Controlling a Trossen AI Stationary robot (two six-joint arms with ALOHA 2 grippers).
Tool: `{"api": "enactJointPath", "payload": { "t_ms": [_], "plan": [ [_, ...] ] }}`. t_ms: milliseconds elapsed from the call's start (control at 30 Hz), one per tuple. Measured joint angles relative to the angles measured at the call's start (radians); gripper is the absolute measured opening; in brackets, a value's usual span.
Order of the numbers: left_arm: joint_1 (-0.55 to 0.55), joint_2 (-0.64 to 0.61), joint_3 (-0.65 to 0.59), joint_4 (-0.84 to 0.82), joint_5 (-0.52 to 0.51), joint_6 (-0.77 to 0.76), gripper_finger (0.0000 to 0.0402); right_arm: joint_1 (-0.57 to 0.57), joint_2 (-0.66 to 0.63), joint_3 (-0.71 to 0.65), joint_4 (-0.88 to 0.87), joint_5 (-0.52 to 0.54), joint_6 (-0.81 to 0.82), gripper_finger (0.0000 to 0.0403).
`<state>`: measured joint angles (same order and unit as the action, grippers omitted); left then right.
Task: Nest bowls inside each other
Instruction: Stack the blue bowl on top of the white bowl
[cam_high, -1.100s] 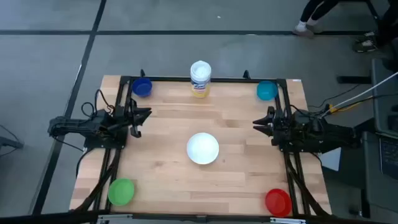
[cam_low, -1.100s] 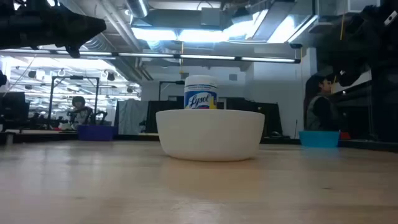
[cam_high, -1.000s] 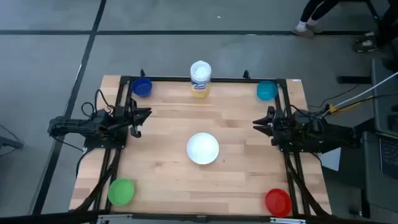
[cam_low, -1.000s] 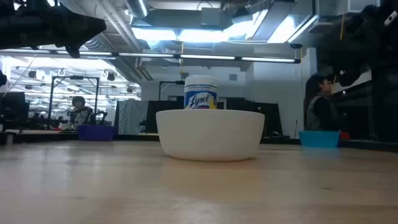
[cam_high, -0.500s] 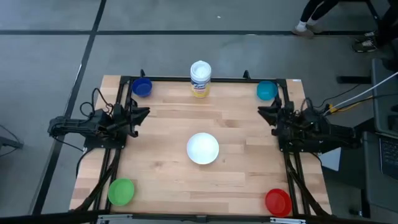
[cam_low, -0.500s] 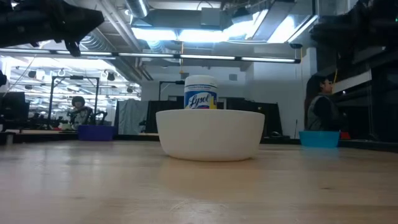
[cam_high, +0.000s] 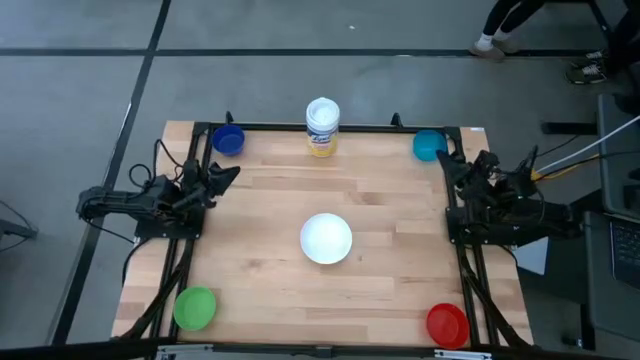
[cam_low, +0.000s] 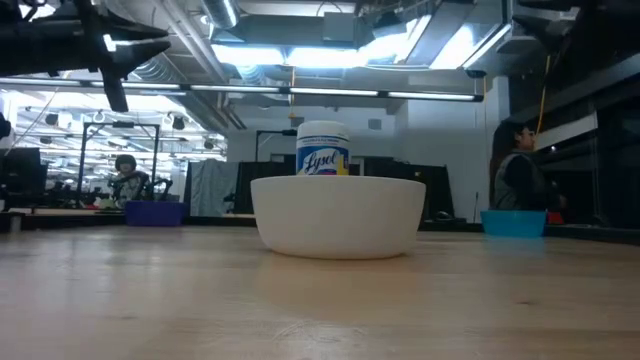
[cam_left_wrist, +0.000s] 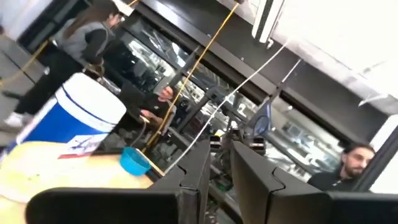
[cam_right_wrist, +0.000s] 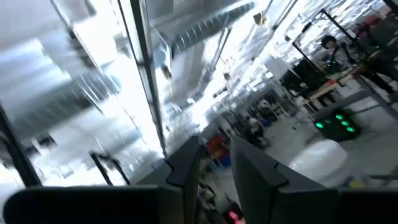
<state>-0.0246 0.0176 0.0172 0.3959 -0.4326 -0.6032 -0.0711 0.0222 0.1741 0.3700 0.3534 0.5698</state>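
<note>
Five bowls sit apart on their bases on the wooden table. The white bowl (cam_high: 326, 238) is at the middle, the dark blue bowl (cam_high: 228, 141) at the far left corner, and the light blue bowl (cam_high: 429, 146) at the far right corner. The green bowl (cam_high: 195, 308) is near left and the red bowl (cam_high: 447, 325) near right. My left gripper (cam_high: 232, 172) hangs above the table's left edge, tipped upward, with a narrow gap and nothing between its fingers (cam_left_wrist: 198, 163). My right gripper (cam_high: 447, 163) is raised over the right edge beside the light blue bowl, also narrowly open and holding nothing.
A white canister (cam_high: 322, 126) with a yellow label stands upright at the middle of the far edge. A black frame (cam_high: 360, 127) runs along the table's far and side edges. People show in the room beyond the table.
My right gripper has risen, tipped upward and swung toward the table's far edge, ending beside the light blue bowl. My left gripper has stayed in place and rolled about its own axis. No bowl has moved.
</note>
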Motion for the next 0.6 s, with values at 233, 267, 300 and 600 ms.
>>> {"api": "enactJointPath", "payload": {
  "t_ms": [233, 267, 300, 600],
  "plan": [
    [0.000, 0.193, 0.264, -0.061, 0.066, 0.179, 0.0061, 0.000, 0.316, 0.175, 0.034, -0.004, -0.018, 0.0087],
    [0.000, 0.240, 0.330, -0.137, 0.069, 0.214, 0.0061, 0.000, 0.390, 0.221, -0.001, -0.013, -0.041, 0.0088],
    [0.000, 0.290, 0.399, -0.248, 0.070, 0.233, 0.0061, 0.000, 0.462, 0.271, -0.042, -0.033, -0.064, 0.0089],
    [0.054, 0.754, 0.794, -1.131, 0.096, 0.166, 0.0061, -0.042, 1.020, 0.832, -0.869, -0.170, -0.111, 0.0110]
  ]
}}
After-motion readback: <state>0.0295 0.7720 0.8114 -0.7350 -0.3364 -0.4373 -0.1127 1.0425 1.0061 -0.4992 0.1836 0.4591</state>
